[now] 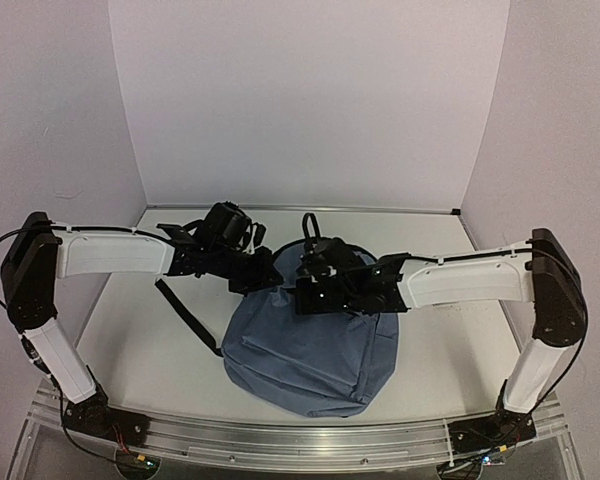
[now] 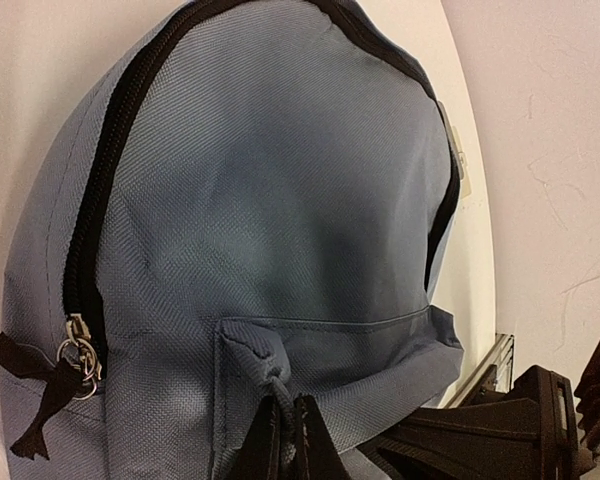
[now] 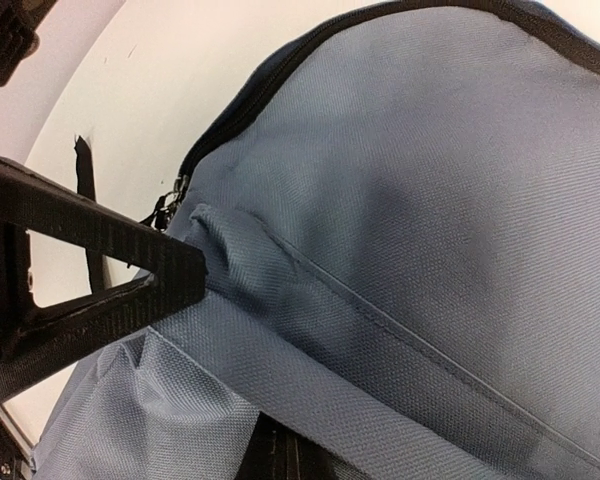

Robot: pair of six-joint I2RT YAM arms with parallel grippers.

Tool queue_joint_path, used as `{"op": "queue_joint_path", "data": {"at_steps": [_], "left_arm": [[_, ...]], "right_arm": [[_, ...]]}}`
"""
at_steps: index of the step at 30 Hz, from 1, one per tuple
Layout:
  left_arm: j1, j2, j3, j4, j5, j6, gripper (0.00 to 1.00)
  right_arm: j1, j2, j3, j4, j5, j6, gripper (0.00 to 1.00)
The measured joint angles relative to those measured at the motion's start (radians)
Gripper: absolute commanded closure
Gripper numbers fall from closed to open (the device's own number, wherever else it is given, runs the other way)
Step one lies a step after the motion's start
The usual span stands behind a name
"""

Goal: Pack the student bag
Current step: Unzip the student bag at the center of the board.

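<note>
**FINDING: BOTH GRIPS THIN, CLOSE TOGETHER, NEITHER ON THE ZIP – SLIP AND DRAG RISK**

Location: the student bag point(image 1: 310, 350) lies front-up at the centre of the bench point(image 1: 150, 340), its base near the near edge and its top toward the far edge. One shoulder strap point(image 1: 185, 315) trails over the bench on the left side.

Tool state: the left gripper point(image 2: 286, 420) has its jaws together on a small raised fold of fabric at a top corner of the front pocket point(image 2: 320, 370). The right gripper point(image 1: 310, 290) also has its jaws together. A band of bag fabric runs into them in the right wrist view, so I judge it clamped on cloth, but the bite itself is mostly hidden.

Risks:
1. Each pinch takes v. little cloth. Any pull probably slips it free.
2. Neither tool is on the zip pull point(image 2: 77, 357), which hangs apart at the pocket's side. I can't tell whether the main zip is open. If not, tugging cloth opens nothing.
3. The bag is limp and unanchored. A pull toward the near edge likely drags the whole bag that way.
4. The tools sit just beside each other, so finger contact is likely if either turns.
5. The loose strap could snag under the left arm.

Pose: both arms rise from the near corners, w/ forearms about level and reaching inward. They meet over the bag's upper part, wrists pitched down, and the left crosses in from the bag's upper left.
</note>
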Motion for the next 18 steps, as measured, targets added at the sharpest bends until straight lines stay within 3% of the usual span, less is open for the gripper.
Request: {"op": "queue_joint_path", "data": {"at_steps": [18], "left_arm": [[0.000,-0.036,0.000,-0.044,-0.037,0.012,1.00]], "right_arm": [[0.001,-0.072,-0.033,-0.066,0.078,0.016,1.00]]}}
